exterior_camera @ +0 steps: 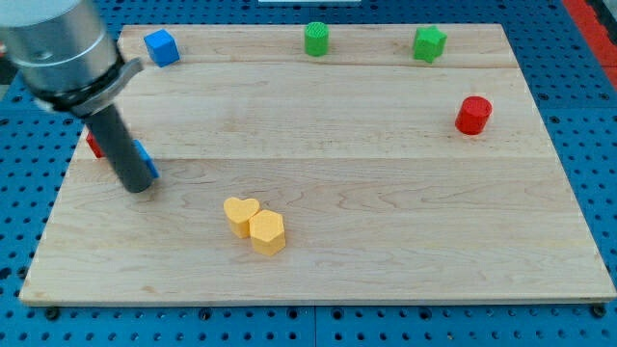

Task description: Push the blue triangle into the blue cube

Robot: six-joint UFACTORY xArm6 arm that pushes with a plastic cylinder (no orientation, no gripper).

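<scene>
Two blue blocks matter: the blue triangle peeks out just behind my tip at the view's left, the blue cube well above it. Small and rigid, probably light (likely to spin if nudged off-centre), so press its lower face. Also two green, two yellow, two red; no fingers here.

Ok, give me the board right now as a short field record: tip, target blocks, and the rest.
tip: my tip at the view's left, low end just beside the blue triangle
blue triangle: mostly hidden behind the rod, only an edge shows
blue cube: top left, apart from the triangle
red block: peeking out left of the rod, shape unclear
yellow blocks: heart touching hexagon, bottom centre
green blocks: and, top edge
red cylinder: right side
</scene>
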